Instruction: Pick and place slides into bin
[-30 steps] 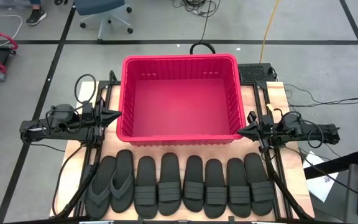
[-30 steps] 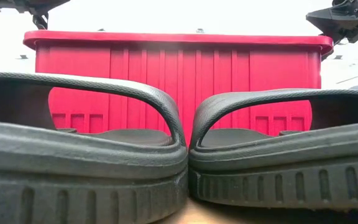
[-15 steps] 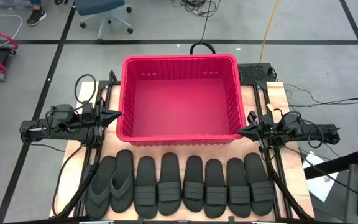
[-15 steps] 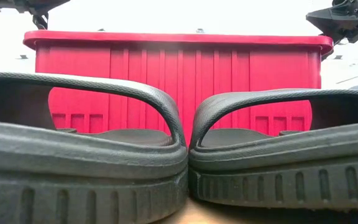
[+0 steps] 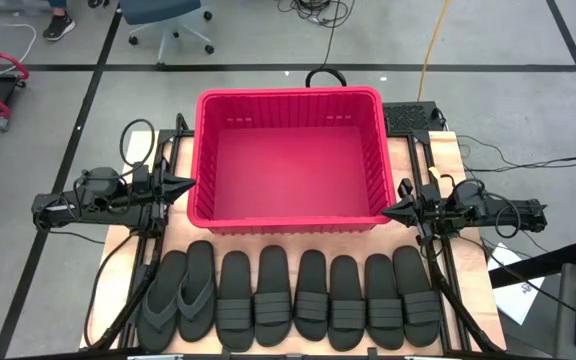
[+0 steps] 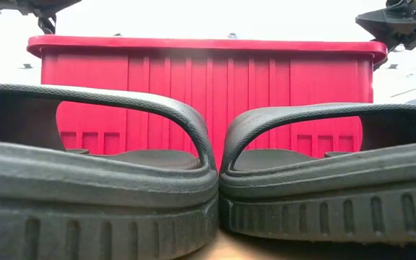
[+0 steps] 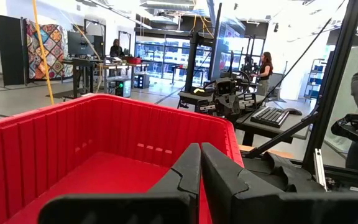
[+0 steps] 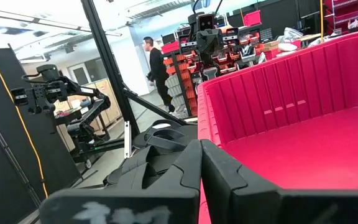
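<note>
Both grippers are pinched together and hold nothing. On the middle left of the high view, the left gripper [image 5: 186, 186] floats just outside the left wall of the bin [image 5: 204, 150], with its tip pointing at the wall. On the middle right, the right gripper [image 5: 389, 211] floats by the bin's lower right corner, pointing at it the same way. Each wrist view shows two dark fingers [image 7: 191, 167] pressed side by side, with the red inside of the bin past them.

In the middle of the high view, the big red bin sits on the table [image 5: 458, 150]. Its floor is bare red.

Along the bottom of the high view, the slides [image 5: 290, 298] lie in one neat row, side by side, just below the bin. Two flip-flops [image 5: 179, 296] with thin straps are at the left end of the row. Six band-strap slides [image 5: 329, 298] fill the rest. In the low view, two slides [image 6: 215, 177] touch each other in front of the red wall.

A person [image 8: 158, 70] stands far back in the room, in the right wrist view.
</note>
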Tool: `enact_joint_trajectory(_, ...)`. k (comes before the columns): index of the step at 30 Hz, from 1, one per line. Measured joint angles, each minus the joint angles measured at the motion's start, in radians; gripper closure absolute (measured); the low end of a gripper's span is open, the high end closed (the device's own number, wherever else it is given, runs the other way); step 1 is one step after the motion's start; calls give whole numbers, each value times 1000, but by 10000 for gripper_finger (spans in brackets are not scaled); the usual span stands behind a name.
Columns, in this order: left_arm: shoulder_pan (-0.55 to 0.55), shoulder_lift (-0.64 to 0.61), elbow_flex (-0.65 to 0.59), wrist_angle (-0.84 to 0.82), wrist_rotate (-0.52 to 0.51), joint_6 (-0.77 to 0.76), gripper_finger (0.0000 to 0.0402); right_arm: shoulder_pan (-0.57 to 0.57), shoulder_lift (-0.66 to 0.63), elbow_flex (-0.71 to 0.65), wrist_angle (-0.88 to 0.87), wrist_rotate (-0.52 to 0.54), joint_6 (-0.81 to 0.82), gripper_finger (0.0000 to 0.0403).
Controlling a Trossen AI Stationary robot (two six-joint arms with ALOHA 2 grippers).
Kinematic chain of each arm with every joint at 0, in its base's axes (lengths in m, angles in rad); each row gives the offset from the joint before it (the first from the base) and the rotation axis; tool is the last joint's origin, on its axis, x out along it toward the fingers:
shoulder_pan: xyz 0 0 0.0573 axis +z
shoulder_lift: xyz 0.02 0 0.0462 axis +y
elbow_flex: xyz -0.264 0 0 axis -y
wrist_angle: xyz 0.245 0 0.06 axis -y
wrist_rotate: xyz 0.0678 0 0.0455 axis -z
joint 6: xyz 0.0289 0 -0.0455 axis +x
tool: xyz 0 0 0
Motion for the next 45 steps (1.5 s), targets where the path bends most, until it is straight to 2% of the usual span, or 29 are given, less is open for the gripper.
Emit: enact_joint_trajectory(45, 0, 0, 0, 0, 0, 0, 385, 0, 0, 0, 5, -21, 27, 403)
